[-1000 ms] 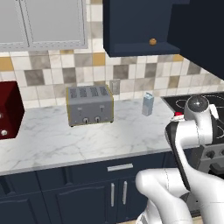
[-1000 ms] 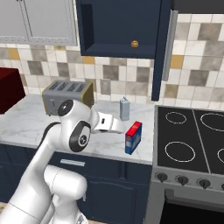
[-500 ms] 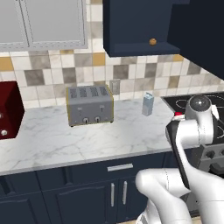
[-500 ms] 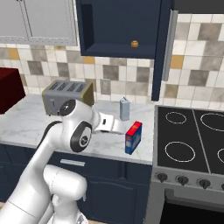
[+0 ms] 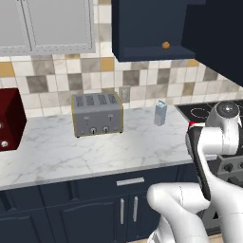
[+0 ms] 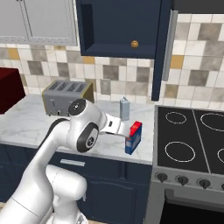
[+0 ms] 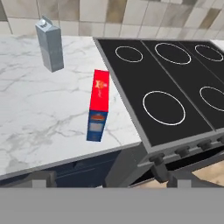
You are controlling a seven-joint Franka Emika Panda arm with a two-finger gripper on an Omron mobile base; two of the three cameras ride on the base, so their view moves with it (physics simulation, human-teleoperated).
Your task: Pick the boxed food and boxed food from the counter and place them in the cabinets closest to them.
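One boxed food stands upright on the counter near its front edge, beside the stove; it is blue with a red top. In the hand view this boxed food sits at centre, on the marble counter. My gripper is in front of the box and above its height, open, with nothing between the fingers; its tips stand wide apart. In the left base view my own arm hides all but a red sliver of the box. Above, one of the navy cabinets stands open.
A pale grey-blue carton stands behind the box, by the tiled wall. A toaster sits further left, then a dark red appliance. The black stove adjoins the counter on the right. The open cabinet door juts out above.
My hand has edged slightly closer to the blue and red box. The box and carton have not moved.
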